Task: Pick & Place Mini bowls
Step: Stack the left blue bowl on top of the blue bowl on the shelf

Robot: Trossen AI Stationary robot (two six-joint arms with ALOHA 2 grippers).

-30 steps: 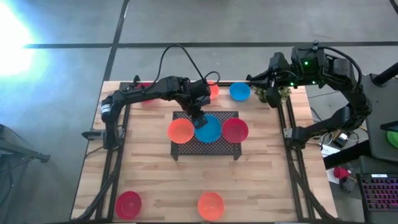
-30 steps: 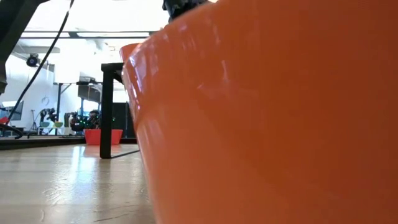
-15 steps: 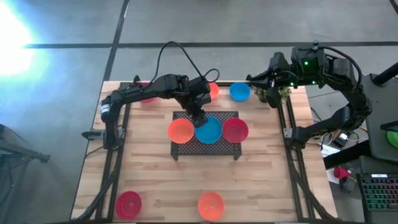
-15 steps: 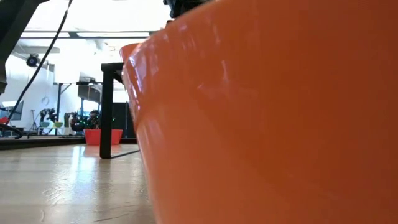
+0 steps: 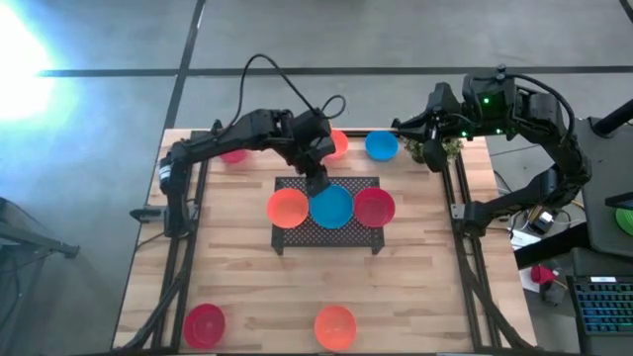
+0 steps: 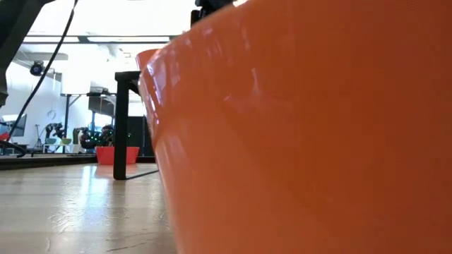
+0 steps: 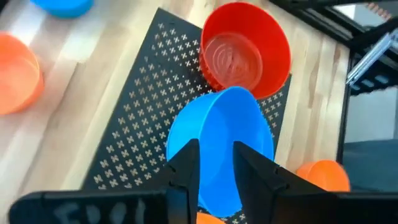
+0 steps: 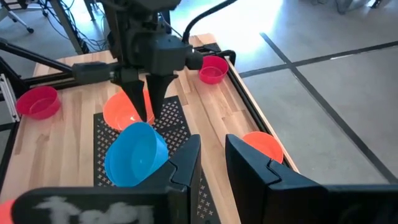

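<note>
— Where's the left gripper (image 5: 317,183) at?

— Hanging over the far edge of the dark mesh rack (image 5: 326,235), tips pointing down. Its fingers (image 7: 186,168) stand a little apart, a narrow gap, with nothing pinched between them.

— And the bowl it's working with?

— The blue bowl (image 5: 331,206) sits on the rack right under those tips, just to their near side. From the wrist camera it looks tilted, with its opening turned toward the table's near side. Whether the tips touch its rim, I can't tell.

— What's on either side?

— The blue one is in the middle. An orange bowl (image 5: 288,209) is on the gripper's one flank and the red bowl on the other, all three in a row across the rack, close together.

— Farther out?

— Behind the gripper, by the table's (image 5: 415,287) far edge, are a second orange bowl (image 5: 339,144), partly hidden by the arm, and a second blue bowl (image 5: 381,146). A red one (image 5: 233,154) peeks out beneath the arm's upper links. Well away, at the near edge, sit a lone red bowl (image 5: 204,323) and a lone orange bowl (image 5: 334,326); that orange one fills most of the table-level camera.

— The other arm?

— The right gripper (image 5: 399,126) waits at the far right corner, near the second blue bowl and beside the little plant (image 5: 436,149), fingers parted and empty.
</note>
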